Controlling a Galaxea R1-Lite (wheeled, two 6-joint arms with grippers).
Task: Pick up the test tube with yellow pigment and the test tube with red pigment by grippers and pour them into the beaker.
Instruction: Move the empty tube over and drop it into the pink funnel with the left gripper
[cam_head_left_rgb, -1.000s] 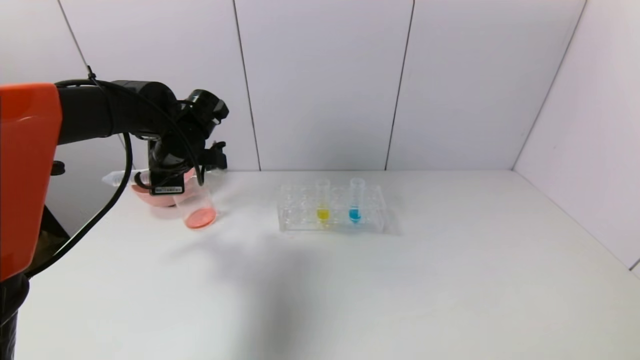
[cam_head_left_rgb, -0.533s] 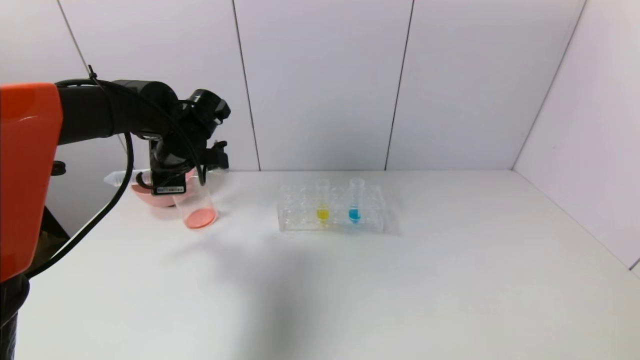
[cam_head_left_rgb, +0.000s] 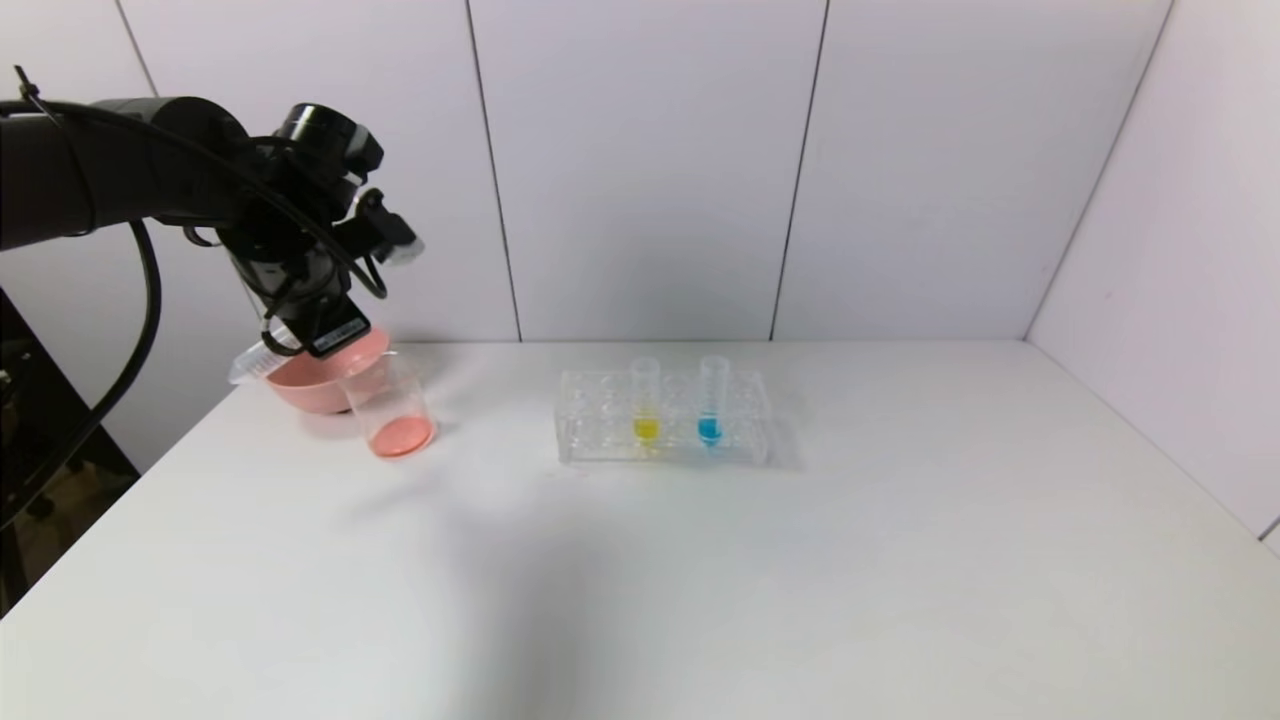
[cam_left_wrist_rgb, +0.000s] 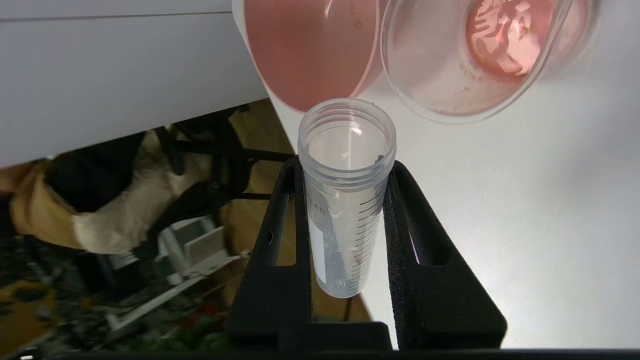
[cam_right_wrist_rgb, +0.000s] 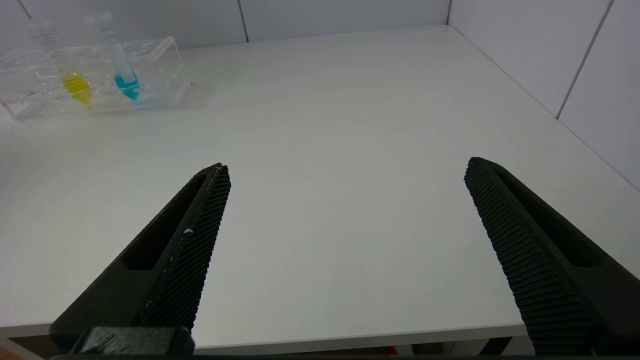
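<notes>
My left gripper (cam_head_left_rgb: 308, 338) hangs over the pink bowl at the table's far left and is shut on a clear graduated test tube (cam_left_wrist_rgb: 345, 210). The tube looks empty; its open mouth points toward the bowl and the beaker. In the head view its tip (cam_head_left_rgb: 250, 362) sticks out to the left of the gripper. The beaker (cam_head_left_rgb: 392, 405) stands in front of the bowl with red-orange liquid in its bottom (cam_left_wrist_rgb: 505, 35). The test tube with yellow pigment (cam_head_left_rgb: 646, 400) stands upright in the rack, also in the right wrist view (cam_right_wrist_rgb: 70, 75). My right gripper (cam_right_wrist_rgb: 345, 170) is open and empty above the table's near edge.
The pink bowl (cam_head_left_rgb: 310, 385) touches the beaker's far left side and sits near the table's left edge (cam_left_wrist_rgb: 310, 50). The clear many-holed rack (cam_head_left_rgb: 600, 440) at mid-table also holds a tube with blue liquid (cam_head_left_rgb: 711, 400). White walls close the back and right.
My left gripper has turned with the tube in it. The tube has tilted from lying level. Beaker, bowl and rack have not moved.
</notes>
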